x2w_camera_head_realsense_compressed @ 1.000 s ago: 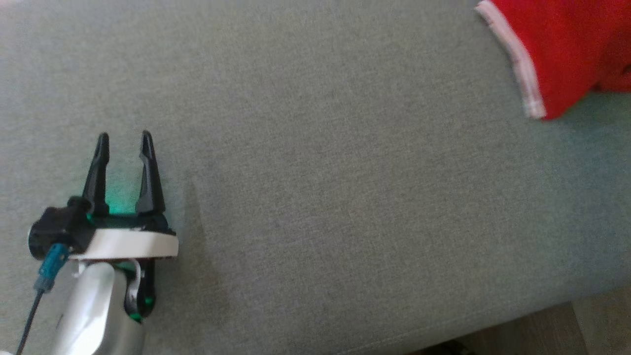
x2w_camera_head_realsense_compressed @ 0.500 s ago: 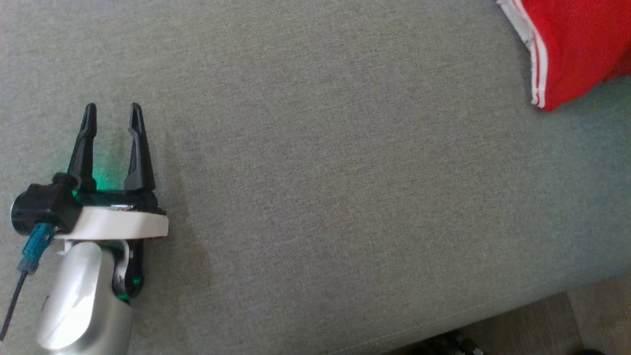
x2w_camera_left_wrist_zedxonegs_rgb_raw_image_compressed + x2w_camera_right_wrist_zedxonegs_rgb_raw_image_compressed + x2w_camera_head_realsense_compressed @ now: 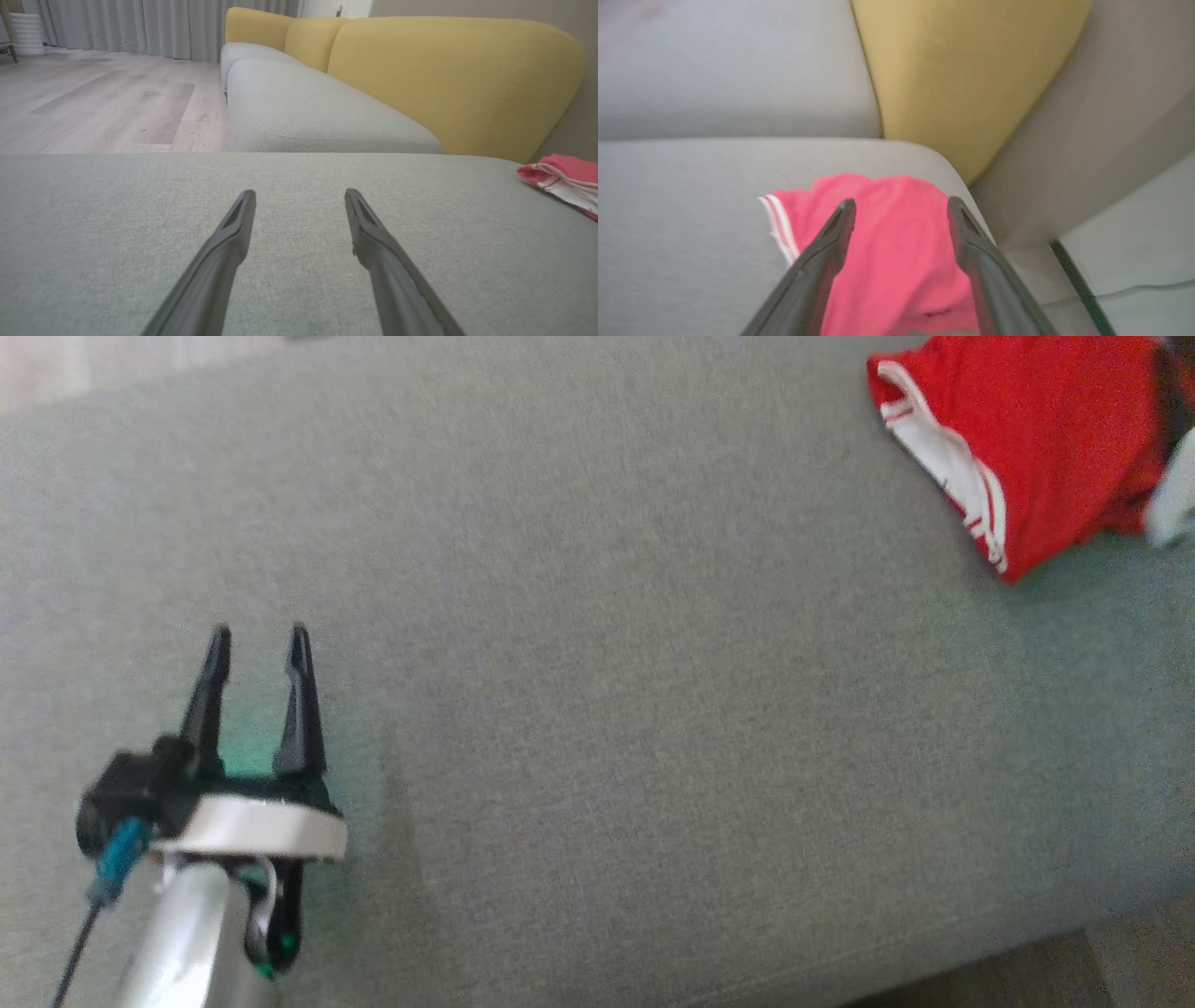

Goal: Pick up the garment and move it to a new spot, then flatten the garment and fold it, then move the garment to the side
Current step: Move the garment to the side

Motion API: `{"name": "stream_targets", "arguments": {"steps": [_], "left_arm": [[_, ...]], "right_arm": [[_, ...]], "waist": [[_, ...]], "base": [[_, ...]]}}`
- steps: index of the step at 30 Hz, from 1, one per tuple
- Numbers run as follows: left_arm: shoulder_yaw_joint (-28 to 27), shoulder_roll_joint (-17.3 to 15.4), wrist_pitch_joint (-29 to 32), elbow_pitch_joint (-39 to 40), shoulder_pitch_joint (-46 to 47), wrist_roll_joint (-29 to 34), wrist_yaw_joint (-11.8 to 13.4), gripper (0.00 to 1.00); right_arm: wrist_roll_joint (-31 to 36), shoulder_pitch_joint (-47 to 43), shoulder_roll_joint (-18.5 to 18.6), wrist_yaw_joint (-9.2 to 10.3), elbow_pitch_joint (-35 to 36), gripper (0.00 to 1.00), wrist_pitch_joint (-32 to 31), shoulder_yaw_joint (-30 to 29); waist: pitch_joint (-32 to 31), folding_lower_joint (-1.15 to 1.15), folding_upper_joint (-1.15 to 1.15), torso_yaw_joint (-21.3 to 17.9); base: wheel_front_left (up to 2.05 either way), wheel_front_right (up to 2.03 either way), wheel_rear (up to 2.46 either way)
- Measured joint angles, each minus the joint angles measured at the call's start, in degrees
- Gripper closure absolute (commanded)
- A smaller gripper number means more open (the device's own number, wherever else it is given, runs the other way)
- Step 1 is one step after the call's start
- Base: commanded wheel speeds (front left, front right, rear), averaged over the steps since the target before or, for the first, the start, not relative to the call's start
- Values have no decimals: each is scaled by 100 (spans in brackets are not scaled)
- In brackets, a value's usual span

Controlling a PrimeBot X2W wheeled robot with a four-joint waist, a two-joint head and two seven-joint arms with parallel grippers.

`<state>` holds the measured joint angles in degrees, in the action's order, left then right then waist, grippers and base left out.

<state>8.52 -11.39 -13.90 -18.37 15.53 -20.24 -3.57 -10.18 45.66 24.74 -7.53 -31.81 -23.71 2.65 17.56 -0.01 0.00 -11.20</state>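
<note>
Two right fingers [image 3: 822,261] spread over garment [image 3: 896,242] at cushion [image 3: 691,210] corner; left fingers [image 3: 301,728] spread.

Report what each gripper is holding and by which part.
Nothing is held. The left gripper is open over the grey cushion; the right gripper is open above the red garment.

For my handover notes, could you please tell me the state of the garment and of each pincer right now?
red garment: bunched compactly, lying on the grey seat cushion near its corner, not gripped.
left pincer: open, empty, over bare cushion.
right pincer: open, empty, above the garment.
</note>
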Motion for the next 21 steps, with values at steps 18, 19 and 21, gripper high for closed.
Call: {"name": "stream_targets", "arguments": {"steps": [18,19,21], "left_arm": [[-488,236,-43,-143,-1404,-188,63,0],[-492,249,-48,-165,-1473,-188,60,0],[-493,261,-51,-193,-1591,-188,58,0]], "right_arm": [[-132,-4094,-1557,0,2170,0,2727,48],[-132,-4181,-1575,0,2223,0,2738,76],[-131,-4325,-1636,0,2295,0,2761,78]], "waist": [[-1596,0,0,745],[-1650,0,0,792],[-1733,-1,0,883]], "base": [[0,0,0],[0,0,0],[0,0,0]]}}
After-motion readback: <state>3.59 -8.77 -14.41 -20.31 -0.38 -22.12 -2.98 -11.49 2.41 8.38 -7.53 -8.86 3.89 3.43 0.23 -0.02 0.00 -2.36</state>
